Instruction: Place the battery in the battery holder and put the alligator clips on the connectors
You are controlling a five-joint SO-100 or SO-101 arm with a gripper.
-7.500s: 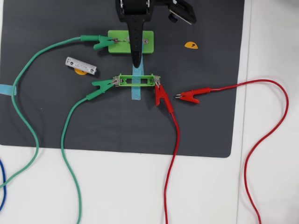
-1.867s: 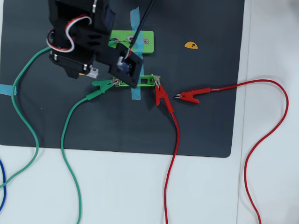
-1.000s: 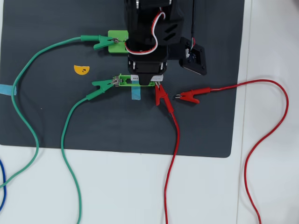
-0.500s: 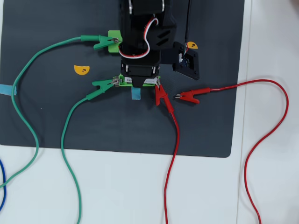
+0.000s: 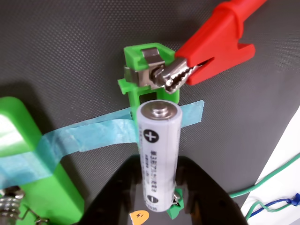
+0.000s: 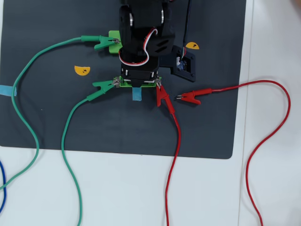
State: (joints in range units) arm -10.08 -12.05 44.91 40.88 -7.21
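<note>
In the wrist view a white battery [image 5: 158, 154] lies along the green battery holder [image 5: 140, 56], plus end towards the far connector and seemingly raised. A red alligator clip [image 5: 213, 47] bites the far metal connector [image 5: 150, 70]. The holder's near end [image 5: 175, 209] shows beside the minus end. My gripper [image 5: 159, 187] is a black shape spreading on both sides of the battery's lower half; I cannot tell whether it grips. In the overhead view the arm [image 6: 143, 37] covers the holder [image 6: 123, 83], with a green clip [image 6: 101, 87] on its left and the red clip [image 6: 163, 98] on its right.
Blue tape [image 5: 93, 133] holds the holder to the dark mat [image 6: 56, 117]. A second green part [image 6: 114, 41] carries another green clip [image 6: 96, 41]. A loose red clip [image 6: 190, 97] lies on the mat at the right. Green and red wires trail over the white table [image 6: 141, 197].
</note>
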